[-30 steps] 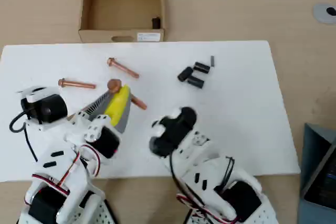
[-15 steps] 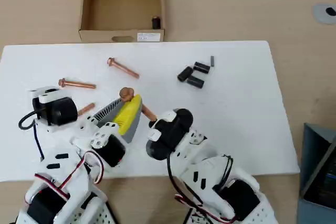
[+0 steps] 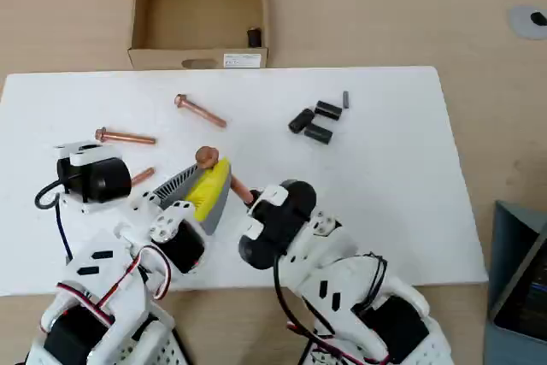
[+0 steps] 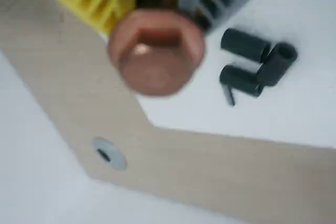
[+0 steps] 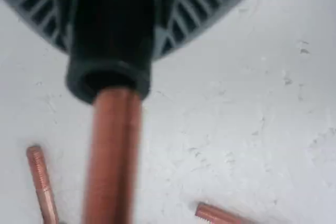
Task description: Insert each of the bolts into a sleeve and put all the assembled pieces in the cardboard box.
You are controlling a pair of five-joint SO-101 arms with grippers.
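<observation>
Gripping bolt (image 4: 156, 59), left fingers (image 3: 209, 185) face right fingers (image 5: 210, 3) gripping sleeve (image 5: 110, 40).

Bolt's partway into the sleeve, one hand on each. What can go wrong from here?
1. The bolt is only partly inside the sleeve; if either hand drifts off line, the shaft may bind or slip out.
2. The left hand grips near the bolt's head, so pushing may twist it.
3. A loose bolt lies beside the left arm and could get knocked.
</observation>
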